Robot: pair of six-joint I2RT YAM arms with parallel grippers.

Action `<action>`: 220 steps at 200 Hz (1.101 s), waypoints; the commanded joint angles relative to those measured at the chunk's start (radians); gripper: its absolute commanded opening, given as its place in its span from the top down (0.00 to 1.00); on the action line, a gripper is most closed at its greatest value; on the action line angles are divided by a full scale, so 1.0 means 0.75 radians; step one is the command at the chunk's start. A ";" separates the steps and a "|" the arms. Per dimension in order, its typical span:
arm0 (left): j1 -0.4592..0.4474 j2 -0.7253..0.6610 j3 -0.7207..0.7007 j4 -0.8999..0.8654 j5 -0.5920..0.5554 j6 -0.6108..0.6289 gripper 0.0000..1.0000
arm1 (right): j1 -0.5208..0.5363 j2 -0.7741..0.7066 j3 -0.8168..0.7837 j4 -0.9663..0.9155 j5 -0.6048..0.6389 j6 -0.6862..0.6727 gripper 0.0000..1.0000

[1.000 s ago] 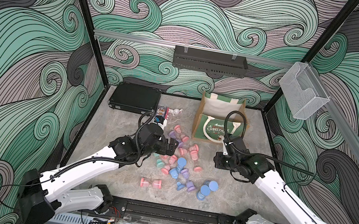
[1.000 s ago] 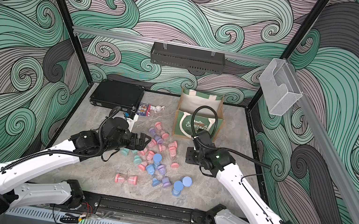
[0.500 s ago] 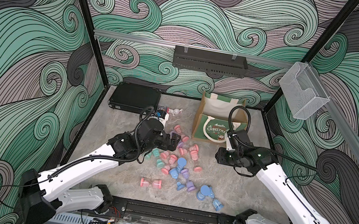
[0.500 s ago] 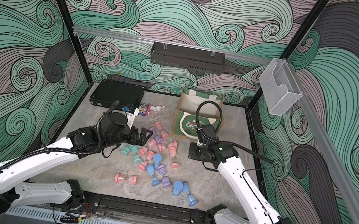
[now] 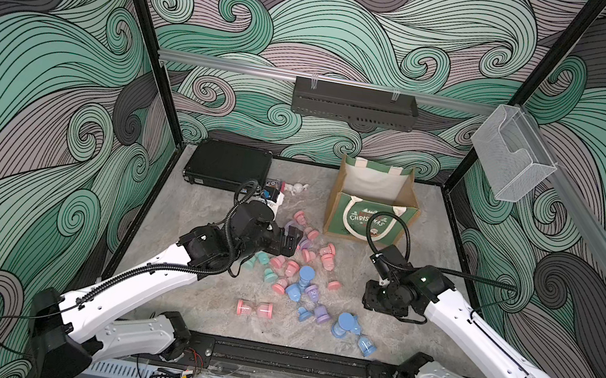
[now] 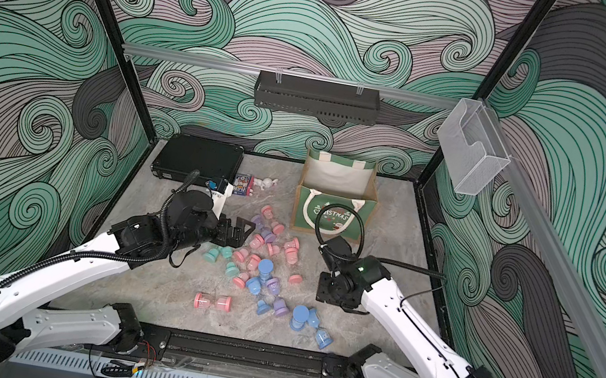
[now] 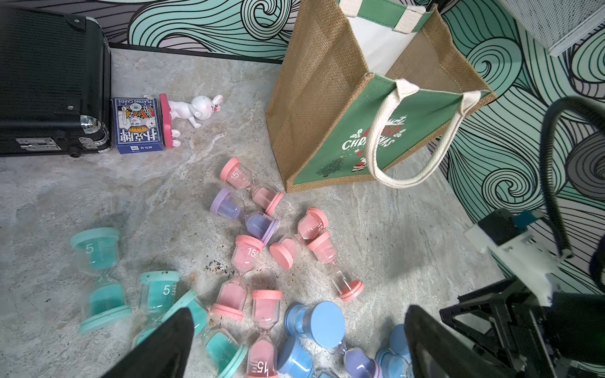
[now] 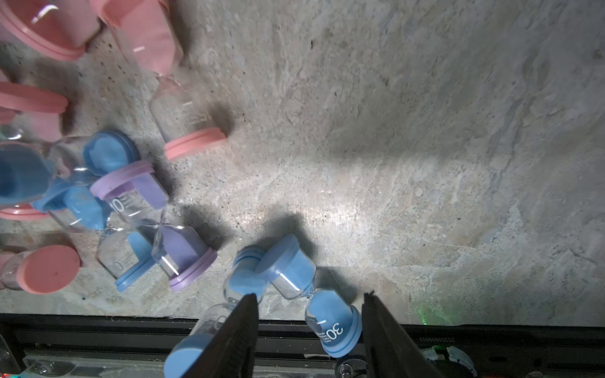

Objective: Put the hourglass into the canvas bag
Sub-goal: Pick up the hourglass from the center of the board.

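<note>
— How does the right gripper (image 8: 310, 296) stand?
— Its jaws are parted and hold nothing; the blue hourglass (image 8: 334, 329) (marked 30) lies beneath them, near the front edge of the grey marbled surface (image 5: 193, 288); the left gripper (image 7: 299, 314) gapes wide, likewise empty.
— And farther out?
— Pink, teal, purple and blue hourglasses (image 5: 301, 264) lie strewn across the middle; the canvas bag (image 5: 366, 221) stands open at the back, well apart from the blue one; swirl-patterned walls (image 5: 319, 34) enclose everything.

Hourglasses (image 5: 306, 273) lie before the canvas bag (image 5: 346, 218), case (image 5: 228, 163) leftward.
</note>
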 commanded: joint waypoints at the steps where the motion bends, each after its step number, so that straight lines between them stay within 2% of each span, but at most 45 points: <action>1: 0.006 -0.059 -0.034 -0.051 0.003 0.016 0.01 | 0.052 -0.024 -0.067 -0.016 -0.012 0.114 0.44; 49: 0.009 -0.103 -0.089 -0.071 -0.007 -0.021 0.01 | 0.151 -0.032 -0.206 0.125 -0.080 0.172 0.42; 140: 0.009 -0.123 -0.121 -0.073 -0.049 -0.051 0.02 | 0.195 0.057 -0.304 0.283 -0.119 0.136 0.32; 220: 0.012 -0.103 -0.112 -0.071 -0.051 -0.054 0.01 | 0.194 0.168 -0.312 0.328 0.004 0.113 0.30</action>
